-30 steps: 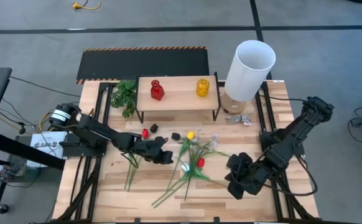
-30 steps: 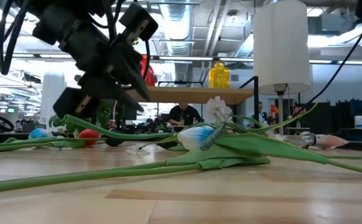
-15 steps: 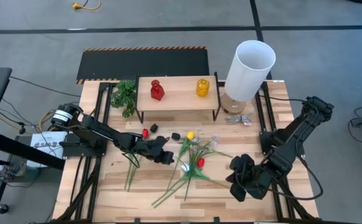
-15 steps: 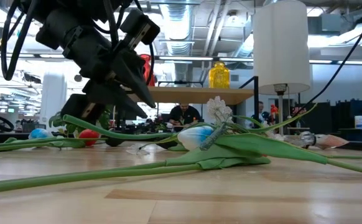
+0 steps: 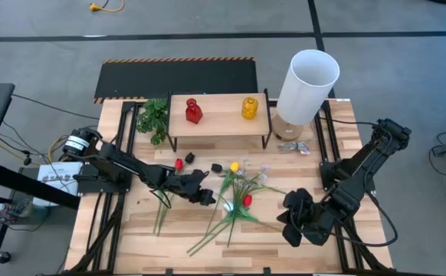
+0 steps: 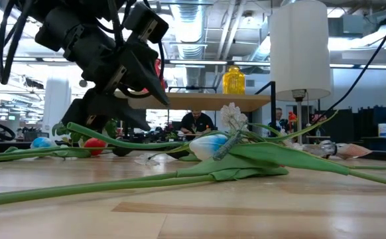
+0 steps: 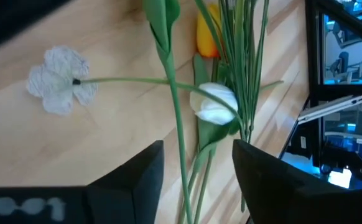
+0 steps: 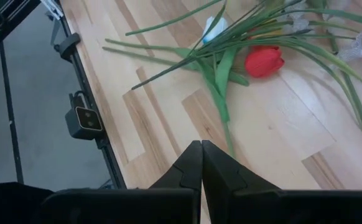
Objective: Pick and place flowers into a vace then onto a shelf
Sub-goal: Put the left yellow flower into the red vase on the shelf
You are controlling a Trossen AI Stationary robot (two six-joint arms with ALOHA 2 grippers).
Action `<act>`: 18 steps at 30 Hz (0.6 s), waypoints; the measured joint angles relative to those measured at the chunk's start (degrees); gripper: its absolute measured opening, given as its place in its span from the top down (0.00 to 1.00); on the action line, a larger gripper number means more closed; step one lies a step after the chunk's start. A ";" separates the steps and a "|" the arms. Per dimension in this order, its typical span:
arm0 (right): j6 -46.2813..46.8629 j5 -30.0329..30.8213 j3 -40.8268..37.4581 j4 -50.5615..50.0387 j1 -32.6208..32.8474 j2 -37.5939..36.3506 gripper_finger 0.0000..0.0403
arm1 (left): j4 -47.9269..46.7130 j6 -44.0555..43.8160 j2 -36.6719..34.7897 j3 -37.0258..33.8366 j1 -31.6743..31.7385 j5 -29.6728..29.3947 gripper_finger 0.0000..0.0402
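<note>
Pick step: your left hand (image 5: 204, 196) hovers released over the flowers (image 5: 237, 201) (right hand (image 5: 290, 227) clenched empty); lower, then close on one stem.

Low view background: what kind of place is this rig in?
Likely an open lab or workshop: exposed ceiling ducts, a person seated behind the shelf, and equipment racks.

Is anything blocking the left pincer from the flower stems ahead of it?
Nothing visible: the left pincer stands open over a green stem running between its fingers, with the white tulip just beyond.
</note>
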 joint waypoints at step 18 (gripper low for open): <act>-1.78 0.31 -0.07 -0.37 -1.52 0.02 1.00 | 0.94 -3.06 5.89 3.86 -1.32 1.78 0.53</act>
